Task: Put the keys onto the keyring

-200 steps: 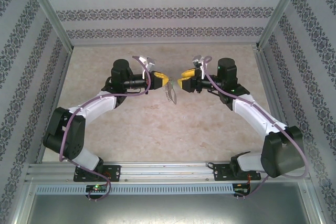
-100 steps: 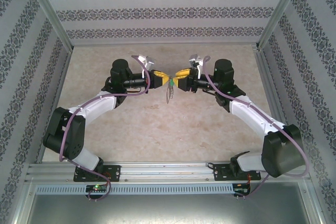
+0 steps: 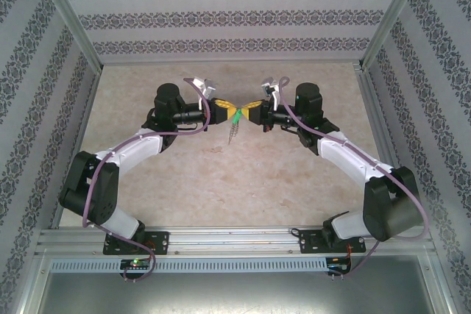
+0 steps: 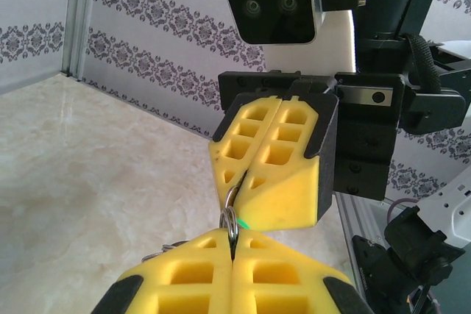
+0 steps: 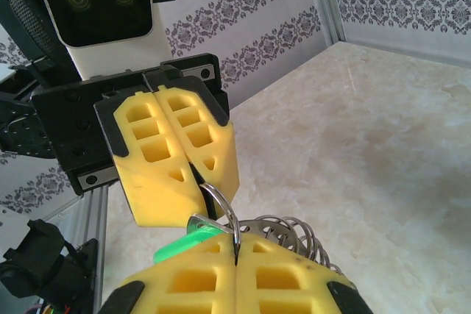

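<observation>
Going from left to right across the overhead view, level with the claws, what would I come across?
left arm → left claw → green key tag, with the keyring dangling beneath it → right claw → right arm

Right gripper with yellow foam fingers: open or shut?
Shut: the right gripper pinches the grey metal keyring, fingers meeting with no gap.

Your white-and-black left arm and right arm bend inward, meeting tip to tip at the upper centre of the overhead frame. Your yellow-padded left claw is pinched closed, and the right claw facing it is closed too.
</observation>
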`<action>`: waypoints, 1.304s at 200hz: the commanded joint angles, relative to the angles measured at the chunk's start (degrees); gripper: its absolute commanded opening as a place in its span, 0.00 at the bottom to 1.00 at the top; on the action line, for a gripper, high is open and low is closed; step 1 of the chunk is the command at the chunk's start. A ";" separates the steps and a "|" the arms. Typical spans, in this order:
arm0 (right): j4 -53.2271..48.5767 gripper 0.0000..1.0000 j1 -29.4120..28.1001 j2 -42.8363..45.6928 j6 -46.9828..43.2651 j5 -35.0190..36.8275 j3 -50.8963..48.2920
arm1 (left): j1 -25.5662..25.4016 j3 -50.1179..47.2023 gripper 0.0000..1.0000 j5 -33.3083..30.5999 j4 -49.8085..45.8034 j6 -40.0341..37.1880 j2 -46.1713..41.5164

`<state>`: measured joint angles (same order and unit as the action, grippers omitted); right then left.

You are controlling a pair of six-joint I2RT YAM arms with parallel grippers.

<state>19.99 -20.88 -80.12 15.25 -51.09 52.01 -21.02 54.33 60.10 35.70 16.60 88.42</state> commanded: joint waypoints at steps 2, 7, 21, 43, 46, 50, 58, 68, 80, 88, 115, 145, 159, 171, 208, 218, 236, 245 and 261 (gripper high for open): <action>1.28 0.00 0.05 -0.14 -0.40 -0.90 0.22 | -0.49 -0.27 0.00 0.03 4.54 0.10 -2.10; 1.11 0.00 0.05 -0.17 -0.47 -1.17 0.14 | -0.45 -0.28 0.00 -0.14 4.52 0.03 -2.17; 0.21 0.00 0.05 -0.17 -0.98 -1.75 0.01 | -0.49 -0.27 0.00 -0.19 4.56 -0.11 -2.30; -2.34 0.00 0.04 -0.35 -2.37 -3.05 -0.03 | -0.48 -0.23 0.00 -0.57 4.35 -0.34 -2.47; -2.68 0.00 0.05 -0.34 -2.58 -3.05 -0.01 | -0.46 -0.22 0.00 -0.58 4.35 -0.41 -2.51; -3.55 0.00 0.13 -0.26 -3.13 -2.98 -0.09 | -0.48 -0.27 0.00 -0.55 4.37 -0.40 -2.51; -4.44 0.06 0.34 -0.11 -3.68 -2.10 -0.36 | -0.43 -0.18 0.00 -0.59 4.29 -0.44 -2.55; -4.69 0.25 0.87 0.25 -3.62 -0.52 -1.09 | -0.46 -0.16 0.00 -0.59 4.19 -0.56 -2.58; -3.77 0.46 1.95 0.68 -2.65 1.39 -2.13 | -0.44 -0.16 0.00 -0.59 4.20 -0.60 -2.64; -2.46 0.51 2.76 0.77 -1.53 2.38 -2.93 | -0.50 -0.18 0.00 -0.59 4.37 -0.57 -2.60; 0.72 0.56 3.30 0.42 1.35 2.54 -3.94 | -0.48 -0.25 0.00 -0.53 4.47 -0.57 -2.63; 2.63 0.59 1.71 1.26 1.49 2.58 -4.67 | -0.43 -0.16 0.00 -0.33 4.28 -0.63 -2.50; 3.53 0.61 1.05 1.94 1.10 2.51 -5.02 | -0.48 -0.18 0.00 -0.17 4.16 -0.61 -2.56; 4.93 0.62 0.60 2.35 1.23 2.19 -5.47 | -0.51 -0.12 0.00 -0.13 4.03 -0.69 -2.68; 7.04 0.62 -0.20 3.40 2.11 1.97 -5.80 | -0.47 -0.16 0.00 -0.10 3.51 -0.96 -3.04; 6.70 0.62 -0.39 3.97 2.49 2.78 -5.72 | -0.46 -0.27 0.00 -0.23 3.63 -0.98 -3.00; 5.09 0.61 -0.74 5.41 3.78 7.66 -6.10 | -0.50 -0.47 0.00 -0.36 4.50 -0.46 -3.04; 4.62 0.62 -0.74 6.27 4.95 11.20 -6.80 | -0.43 -0.68 0.00 -0.58 4.85 -0.27 -3.07; 4.19 0.63 -0.57 8.15 8.17 17.98 -8.33 | -0.44 -1.14 0.00 -1.22 5.98 0.09 -3.16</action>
<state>23.81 -21.17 -75.16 18.94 -43.22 45.76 -21.06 54.11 59.42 36.56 16.58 87.57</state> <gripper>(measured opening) 0.619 0.048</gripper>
